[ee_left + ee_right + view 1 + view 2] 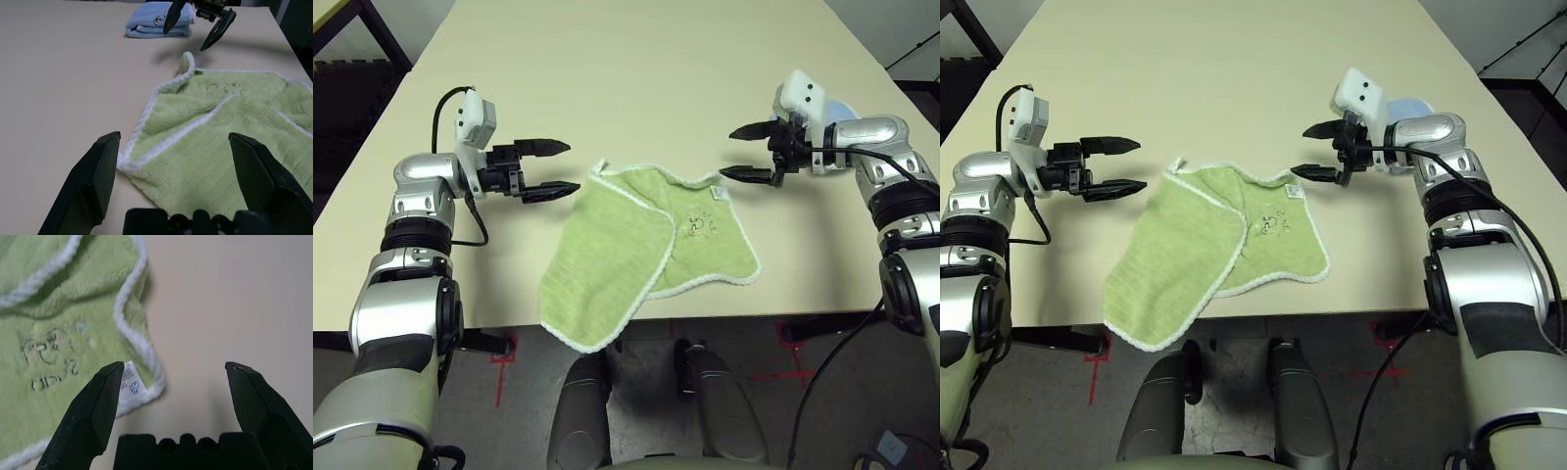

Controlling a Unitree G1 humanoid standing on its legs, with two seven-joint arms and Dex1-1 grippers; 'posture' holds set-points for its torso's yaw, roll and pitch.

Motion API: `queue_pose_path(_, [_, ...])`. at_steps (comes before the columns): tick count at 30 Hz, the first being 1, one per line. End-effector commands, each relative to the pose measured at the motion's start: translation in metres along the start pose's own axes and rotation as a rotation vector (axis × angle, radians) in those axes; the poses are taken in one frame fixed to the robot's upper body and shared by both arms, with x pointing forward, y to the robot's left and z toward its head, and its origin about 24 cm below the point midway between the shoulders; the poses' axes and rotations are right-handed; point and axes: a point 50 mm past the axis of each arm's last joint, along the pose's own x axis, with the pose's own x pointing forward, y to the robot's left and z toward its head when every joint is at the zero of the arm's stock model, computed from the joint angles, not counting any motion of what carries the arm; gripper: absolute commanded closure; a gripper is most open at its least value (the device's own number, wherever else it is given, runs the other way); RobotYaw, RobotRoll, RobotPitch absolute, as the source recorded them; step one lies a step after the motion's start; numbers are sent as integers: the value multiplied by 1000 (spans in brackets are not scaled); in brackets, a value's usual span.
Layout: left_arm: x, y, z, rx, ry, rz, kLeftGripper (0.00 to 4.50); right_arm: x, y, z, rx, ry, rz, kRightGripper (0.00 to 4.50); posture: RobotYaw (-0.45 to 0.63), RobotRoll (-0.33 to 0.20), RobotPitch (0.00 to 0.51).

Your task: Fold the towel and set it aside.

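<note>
i see the towel (646, 250) loosely half-folded, still mid-table, and my left gripper (548, 169) and right gripper (744, 152) both spread, holding nothing.

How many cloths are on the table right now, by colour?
Light green towel, loosely folded near the front edge: 1
Pale blue cloth, folded, behind the right gripper: 1
Total: 2

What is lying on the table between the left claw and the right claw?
The green towel, partly folded, lies between the left claw and the right claw, as the left eye view shows.
</note>
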Motion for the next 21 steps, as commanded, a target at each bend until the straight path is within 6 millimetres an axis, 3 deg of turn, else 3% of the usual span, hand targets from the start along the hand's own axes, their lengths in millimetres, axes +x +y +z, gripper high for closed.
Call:
queue_pose_path(1, [0, -4, -4, -5, 15, -29, 0, 11, 3, -1, -46, 43, 19, 22, -17, 0, 208])
queue_pose_path(10, [2, -5, -5, -9, 22, -35, 0, 33, 8, 2, -47, 41, -6, 22, -14, 0, 211])
queue_pose_path(11, [2, -6, -5, -10, 22, -36, 0, 34, 7, 2, -44, 42, -12, 186, -13, 0, 211])
queue_pose_path(13, [2, -6, -5, -10, 23, -36, 0, 35, 7, 2, -35, 47, -17, 578, -13, 0, 211])
queue_pose_path(21, [0, -8, -8, -24, 33, -35, 0, 28, -2, 9, 50, -46, -94, 3477, -14, 0, 211])
